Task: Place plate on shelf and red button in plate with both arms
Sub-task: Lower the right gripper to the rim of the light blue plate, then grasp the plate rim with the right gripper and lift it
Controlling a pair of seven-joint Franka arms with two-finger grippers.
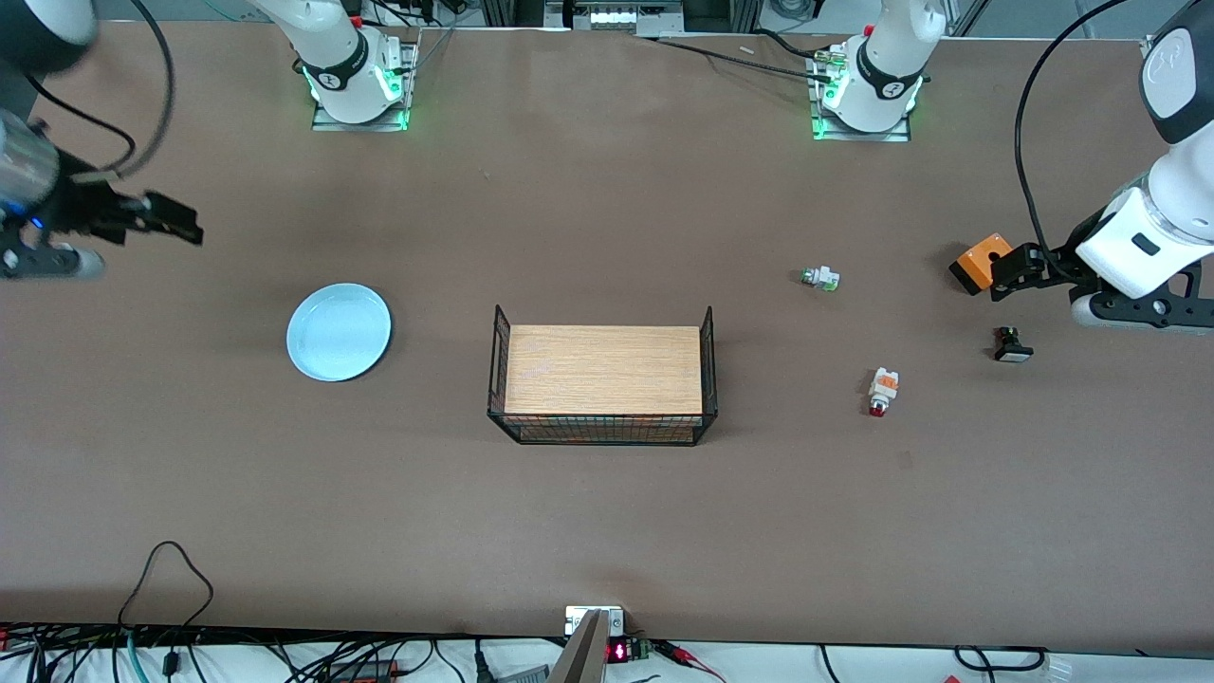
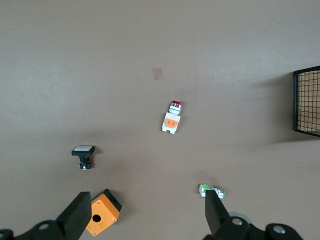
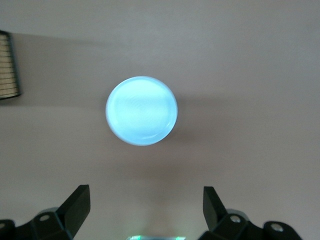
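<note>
the plate [image 1: 339,332] lies flat on the table [image 1: 607,512] toward the right arm's end, well apart from the wire basket with a wooden top [image 1: 603,384] at the middle; the red button [image 1: 882,390] lies on its side toward the left arm's end, red tip pointing at the front camera, nothing touching it; around it, each well apart, lie a white part with a green tip [image 1: 820,278], an orange box with a hole [image 1: 983,263] and a small black part with a pale cap [image 1: 1012,345]; the left gripper [image 2: 145,217] hangs above the table over the orange box, fingers spread wide and empty; the right gripper [image 3: 145,210] hangs over bare table at its own end, short of the plate, fingers likewise spread and holding nothing; neither thing is picked up yet. risks, as i judge them: the left gripper sits closest to the orange box and the green-tipped part, so a careless descent could take the wrong piece; the button is small and lying down, so a poorly aligned pinch may roll or flick it; the plate is shallow with a low rim, so the right fingers could slip off the edge or push it along the table.
</note>
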